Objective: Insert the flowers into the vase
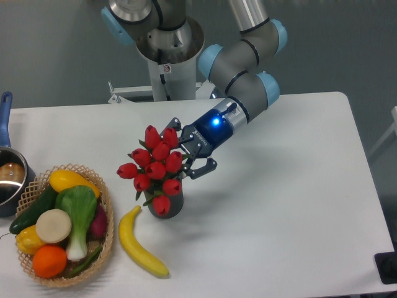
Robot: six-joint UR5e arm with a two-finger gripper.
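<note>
The flowers (154,165), a bunch of red tulip buds with green leaves, stand with their stems down in the vase (172,206), a dark grey cylinder left of the table's middle. The buds spread wider than the vase and hide its mouth and most of its body. My gripper (191,145) is just to the right of the bunch at bud height. It is open, one finger (176,123) above the buds and the other (207,167) below right, neither one pressing on the bunch.
A yellow banana (139,243) lies just in front of the vase. A wicker basket (107,205) of vegetables stands at the front left, a pot (8,177) at the left edge. The robot's base (166,56) rises behind the table.
</note>
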